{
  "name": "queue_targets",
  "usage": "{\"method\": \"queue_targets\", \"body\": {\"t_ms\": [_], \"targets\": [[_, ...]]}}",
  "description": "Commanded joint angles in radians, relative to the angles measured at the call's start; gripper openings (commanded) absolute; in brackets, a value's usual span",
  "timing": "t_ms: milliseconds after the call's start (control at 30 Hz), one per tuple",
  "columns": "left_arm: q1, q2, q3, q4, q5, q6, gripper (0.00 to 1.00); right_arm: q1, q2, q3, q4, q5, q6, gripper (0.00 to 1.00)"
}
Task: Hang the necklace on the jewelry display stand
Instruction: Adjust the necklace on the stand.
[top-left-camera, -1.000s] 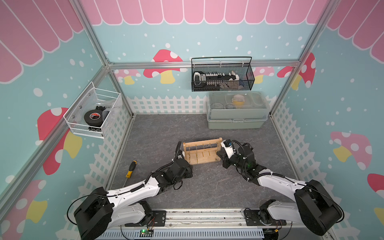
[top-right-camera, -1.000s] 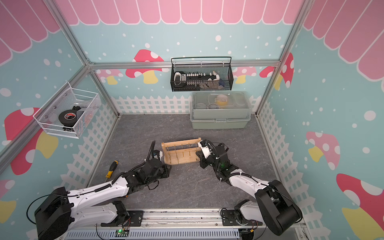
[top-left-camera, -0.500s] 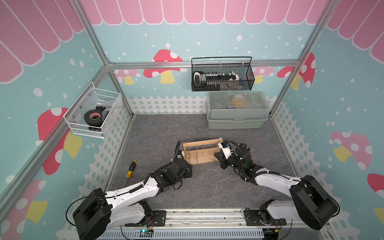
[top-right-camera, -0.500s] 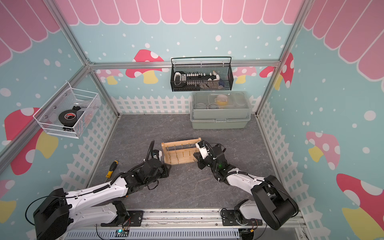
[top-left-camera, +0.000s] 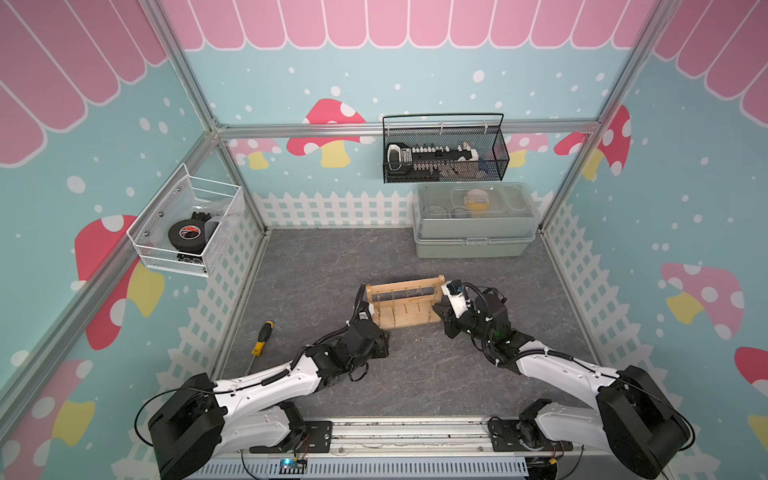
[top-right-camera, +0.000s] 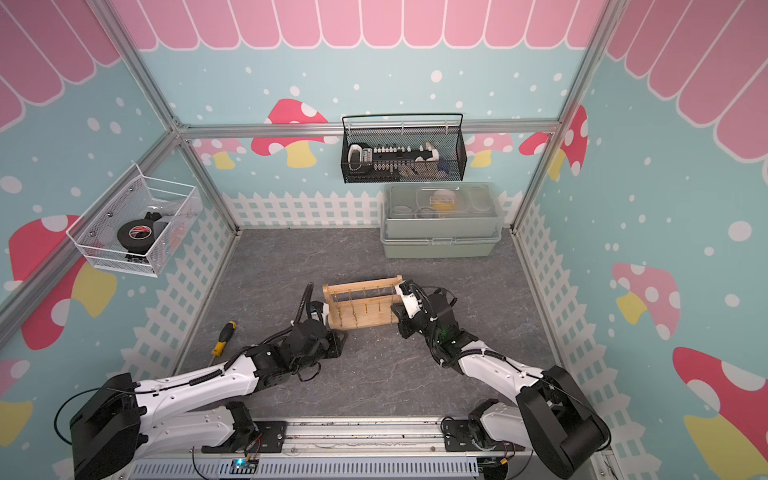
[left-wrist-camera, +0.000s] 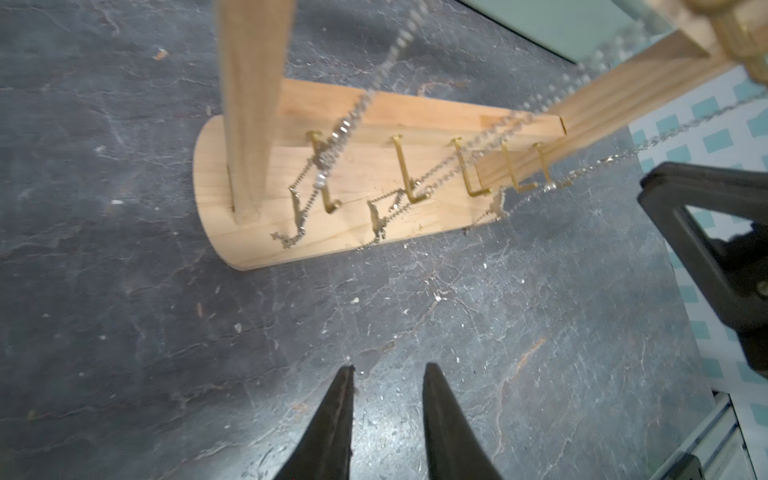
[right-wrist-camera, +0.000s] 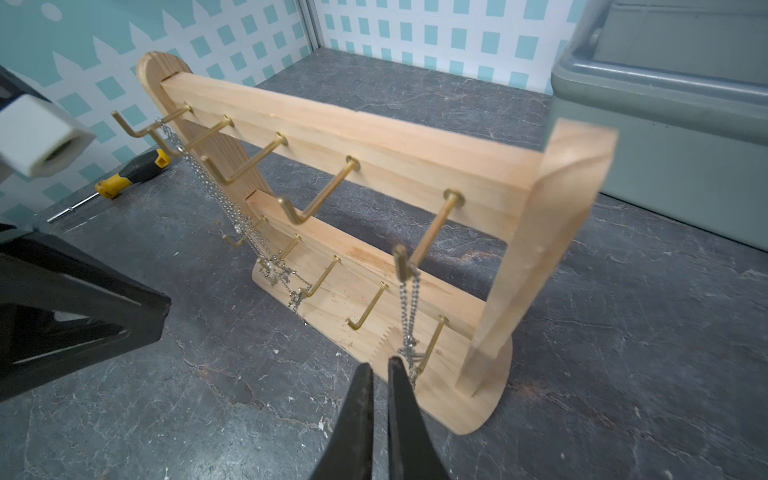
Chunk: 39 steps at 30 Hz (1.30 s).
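The light wooden jewelry display stand (top-left-camera: 403, 303) (top-right-camera: 361, 305) stands mid-floor between both arms. The silver necklace hangs on its gold hooks: one stretch of chain (right-wrist-camera: 409, 307) drops from the hook nearest my right gripper, and another (right-wrist-camera: 195, 174) runs from the far end hook down to the base. Its chain (left-wrist-camera: 345, 124) also shows in the left wrist view. My right gripper (right-wrist-camera: 378, 361) hovers well above the base's front edge, just beside the near chain. Only a narrow slit separates its jaws, with nothing in it. My left gripper (left-wrist-camera: 388, 368) hovers open and empty over the floor, short of the stand's base (left-wrist-camera: 257, 245).
A grey-green lidded box (top-left-camera: 473, 232) sits at the back right, close behind the stand. A yellow-and-black screwdriver (top-left-camera: 262, 338) lies by the left wall. A black wire basket (top-left-camera: 444, 153) hangs on the back wall and a white basket (top-left-camera: 187, 228) on the left wall.
My right gripper has barely moved, and its jaws have parted slightly. The left arm has moved slightly up and toward the stand.
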Motion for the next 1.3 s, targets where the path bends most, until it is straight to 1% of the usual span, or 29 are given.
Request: {"method": "queue_targets", "body": {"t_ms": [0,167,267,333,467,500,567,667,833,867,933,1067,1100,1167,1267], "targets": [[-0.049,0.032,0.047,0.067,-0.052,-0.015,0.29,-0.018,-0.046,-0.023,-0.044,0.033,-0.018,0.1],[-0.064,0.104,0.087,0.127,-0.039,-0.009,0.29,-0.046,-0.041,-0.03,-0.048,0.027,-0.023,0.11],[-0.078,0.143,0.126,0.132,-0.07,-0.012,0.29,-0.06,-0.021,-0.03,-0.025,0.049,-0.021,0.11],[-0.084,0.165,0.138,0.182,-0.075,-0.007,0.29,-0.066,-0.005,-0.025,-0.008,0.054,-0.021,0.13],[-0.094,0.239,0.211,0.221,-0.095,0.02,0.29,-0.067,0.04,-0.018,0.074,0.006,-0.007,0.14],[-0.095,0.257,0.217,0.243,-0.125,0.019,0.29,-0.068,0.053,-0.017,0.091,-0.008,-0.007,0.14],[-0.095,0.287,0.227,0.292,-0.132,0.023,0.29,-0.067,0.07,-0.016,0.119,-0.008,-0.008,0.15],[-0.096,0.344,0.258,0.337,-0.114,0.033,0.29,-0.069,0.069,-0.021,0.127,0.023,-0.02,0.14],[-0.096,0.417,0.261,0.456,-0.106,0.033,0.3,-0.085,0.062,-0.024,0.104,0.032,-0.024,0.14],[-0.097,0.431,0.261,0.488,-0.075,0.041,0.3,-0.086,0.063,-0.023,0.106,0.032,-0.02,0.14],[-0.103,0.447,0.265,0.526,-0.074,0.053,0.3,-0.087,0.069,-0.02,0.103,0.043,-0.02,0.14],[-0.108,0.486,0.311,0.502,-0.095,0.062,0.3,-0.099,0.07,-0.017,0.094,0.055,-0.017,0.14],[-0.108,0.497,0.321,0.494,-0.128,0.06,0.3,-0.101,0.067,-0.018,0.092,0.057,-0.014,0.14],[-0.111,0.512,0.335,0.497,-0.15,0.067,0.3,-0.105,0.061,-0.02,0.091,0.057,-0.013,0.14],[-0.121,0.529,0.369,0.453,-0.218,0.09,0.3,-0.108,0.062,-0.022,0.091,0.058,-0.01,0.14]]}}
